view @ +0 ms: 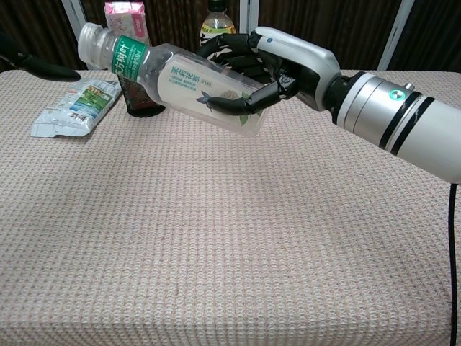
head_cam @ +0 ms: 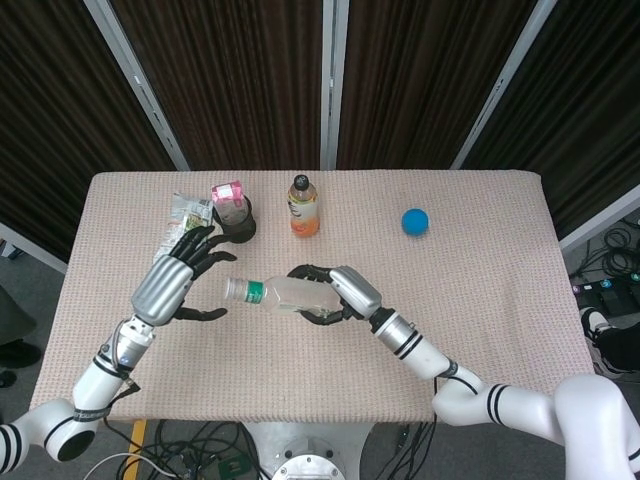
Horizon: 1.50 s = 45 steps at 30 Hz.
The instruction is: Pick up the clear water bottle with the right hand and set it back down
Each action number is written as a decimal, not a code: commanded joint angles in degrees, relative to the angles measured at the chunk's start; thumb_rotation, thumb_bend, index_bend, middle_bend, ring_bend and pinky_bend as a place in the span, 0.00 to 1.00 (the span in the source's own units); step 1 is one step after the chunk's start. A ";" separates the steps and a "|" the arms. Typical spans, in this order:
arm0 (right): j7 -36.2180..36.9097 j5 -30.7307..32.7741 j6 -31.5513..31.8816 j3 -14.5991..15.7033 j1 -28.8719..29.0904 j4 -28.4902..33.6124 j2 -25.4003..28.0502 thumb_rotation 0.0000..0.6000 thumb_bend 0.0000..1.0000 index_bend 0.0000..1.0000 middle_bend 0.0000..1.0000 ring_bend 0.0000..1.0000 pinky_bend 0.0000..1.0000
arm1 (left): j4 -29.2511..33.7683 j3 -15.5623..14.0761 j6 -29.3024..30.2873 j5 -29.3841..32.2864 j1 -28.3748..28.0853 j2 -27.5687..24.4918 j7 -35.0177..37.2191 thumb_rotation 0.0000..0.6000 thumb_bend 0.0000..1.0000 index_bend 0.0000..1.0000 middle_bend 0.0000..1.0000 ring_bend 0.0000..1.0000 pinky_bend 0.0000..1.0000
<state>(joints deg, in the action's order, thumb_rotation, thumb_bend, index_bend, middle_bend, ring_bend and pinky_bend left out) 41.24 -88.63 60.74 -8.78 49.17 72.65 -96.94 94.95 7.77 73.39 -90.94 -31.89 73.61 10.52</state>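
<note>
Right hand [view: 277, 68]: gripping the bottle [view: 180, 83] around its lower half, fingers [view: 238, 107] wrapping over and under the clear body, clamped on it.
Bottle: riding in the air above the table [view: 216, 245], tilted close to level, capped end pointing left and a little up, green label band sitting just behind the neck; in the head view hanging over the table's middle [head_cam: 275, 293], between the two hands.
Left hand [head_cam: 172, 283]: hovering left of the bottle, holding nothing, fingers [head_cam: 205, 258] fanning apart toward the cap without touching it; only one dark fingertip poking into the chest view at the far left.
Carton [head_cam: 228, 192]: standing pink at the back left, in a dark holder [head_cam: 242, 220].
Packet [view: 75, 109]: lying flat at the left, just beside the holder.
Orange drink [head_cam: 304, 206]: standing upright at the back centre.
Ball [head_cam: 415, 221]: sitting blue at the back right, well apart from everything else.
</note>
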 commanded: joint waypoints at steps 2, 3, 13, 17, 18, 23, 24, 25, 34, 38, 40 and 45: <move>0.24 -0.11 0.09 0.13 -0.08 0.06 0.10 1.00 0.77 0.63 0.54 0.44 0.52 | -1.52 -0.28 0.41 -1.05 -0.34 0.76 1.22 1.00 0.12 0.32 0.12 0.00 0.00; 0.36 -0.15 0.12 0.15 -0.09 0.08 0.15 1.00 0.77 0.63 0.54 0.44 0.52 | -1.82 -0.21 0.65 -1.14 -0.36 0.95 1.25 1.00 0.14 0.32 0.13 0.00 0.00; 0.81 -0.16 0.22 0.15 -0.13 0.10 0.38 1.00 0.77 0.63 0.55 0.44 0.52 | -2.68 -0.51 1.51 -1.97 -0.41 1.34 1.05 1.00 0.21 0.35 0.14 0.00 0.00; 0.85 -0.11 0.17 0.16 -0.13 0.03 0.41 1.00 0.77 0.63 0.55 0.44 0.52 | -2.64 -0.54 1.41 -1.93 -0.54 1.41 0.64 1.00 0.23 0.36 0.14 0.00 0.00; 0.90 -0.06 0.16 0.13 -0.13 0.03 0.42 1.00 0.77 0.63 0.55 0.44 0.52 | -2.65 -0.49 1.45 -1.93 -0.60 1.45 0.67 1.00 0.23 0.36 0.14 0.00 0.00; 1.00 -0.02 0.08 0.11 -0.08 -0.01 0.32 1.00 0.77 0.63 0.55 0.44 0.52 | -3.09 -0.30 1.23 -1.71 -0.92 1.71 0.64 1.00 0.24 0.37 0.14 0.00 0.00; 0.98 0.00 0.07 0.09 -0.06 -0.05 0.29 1.00 0.77 0.63 0.55 0.44 0.52 | -3.17 -0.27 1.14 -1.62 -1.00 1.76 0.62 1.00 0.23 0.37 0.14 0.00 0.00; 0.98 0.04 0.02 0.06 -0.04 -0.06 0.27 1.00 0.77 0.63 0.55 0.44 0.52 | -3.22 -0.22 1.12 -1.56 -1.06 1.84 0.68 1.00 0.24 0.38 0.14 0.00 0.00; 1.12 0.24 -0.40 -0.02 0.17 -0.31 0.18 1.00 0.77 0.64 0.55 0.44 0.52 | -3.45 -0.37 1.04 -1.61 -1.30 1.96 0.85 1.00 0.24 0.41 0.14 0.00 0.00; 1.18 0.27 -0.49 -0.02 0.21 -0.46 0.16 1.00 0.77 0.64 0.55 0.44 0.52 | -3.43 -0.48 1.17 -1.64 -1.27 1.99 0.97 1.00 0.25 0.41 0.14 0.00 0.00; 1.24 0.32 -0.54 -0.06 0.24 -0.58 0.13 1.00 0.77 0.64 0.55 0.44 0.52 | -3.42 -0.57 1.14 -1.66 -1.28 1.97 1.04 1.00 0.25 0.41 0.14 0.00 0.00; 1.44 0.31 -0.38 -0.09 0.23 -0.77 -0.14 1.00 0.76 0.64 0.55 0.44 0.52 | -3.77 -0.43 0.69 -1.36 -1.64 2.18 1.49 1.00 0.26 0.42 0.14 0.00 0.00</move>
<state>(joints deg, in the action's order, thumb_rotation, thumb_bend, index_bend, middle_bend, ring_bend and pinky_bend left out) 42.67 -88.33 60.34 -8.87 49.41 71.92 -97.05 91.28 7.26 74.17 -92.38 -33.45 75.72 11.92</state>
